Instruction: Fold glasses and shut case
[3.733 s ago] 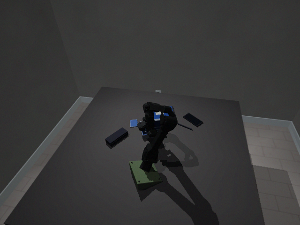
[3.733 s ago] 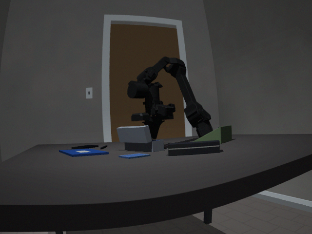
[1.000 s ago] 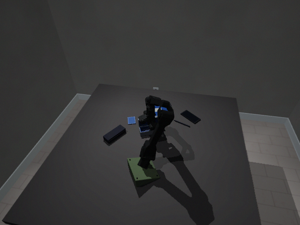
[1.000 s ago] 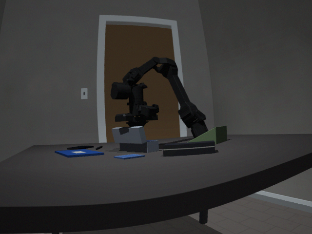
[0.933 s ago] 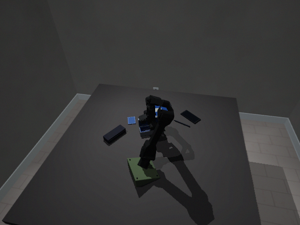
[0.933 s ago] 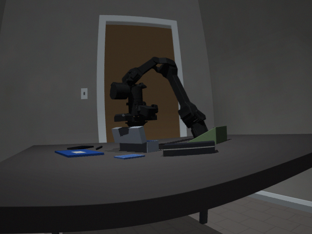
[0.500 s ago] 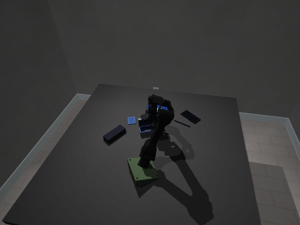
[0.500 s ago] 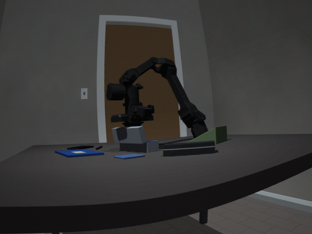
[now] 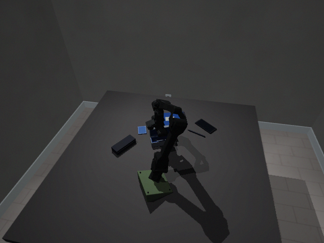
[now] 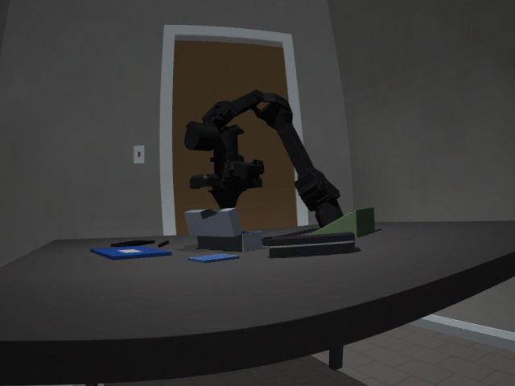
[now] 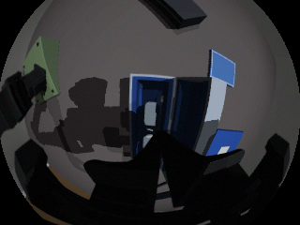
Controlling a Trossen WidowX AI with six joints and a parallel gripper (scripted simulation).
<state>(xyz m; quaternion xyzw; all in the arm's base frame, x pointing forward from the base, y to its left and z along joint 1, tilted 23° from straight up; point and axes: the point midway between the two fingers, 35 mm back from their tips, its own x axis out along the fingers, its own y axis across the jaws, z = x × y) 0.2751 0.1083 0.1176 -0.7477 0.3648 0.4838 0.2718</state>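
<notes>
Half done at best, I'd say: the glasses case (image 10: 224, 241) sits mid-table with its grey lid (image 10: 212, 222) up. The gripper (image 10: 224, 203), pinched shut on nothing, hangs at the lid's top edge. Glasses aren't clearly visible inside. Closing and backing off remain.

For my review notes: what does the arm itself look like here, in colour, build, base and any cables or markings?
The arm is matte black all over, built of blocky, angular links with bulkier joint housings. Its gripper is black too, tapering to a narrow wedge below a wide crossbar. It stands on an olive-green wedge-shaped base with dark bolt holes at the corners. No cables, labels or markings are discernible in this dim light.
</notes>
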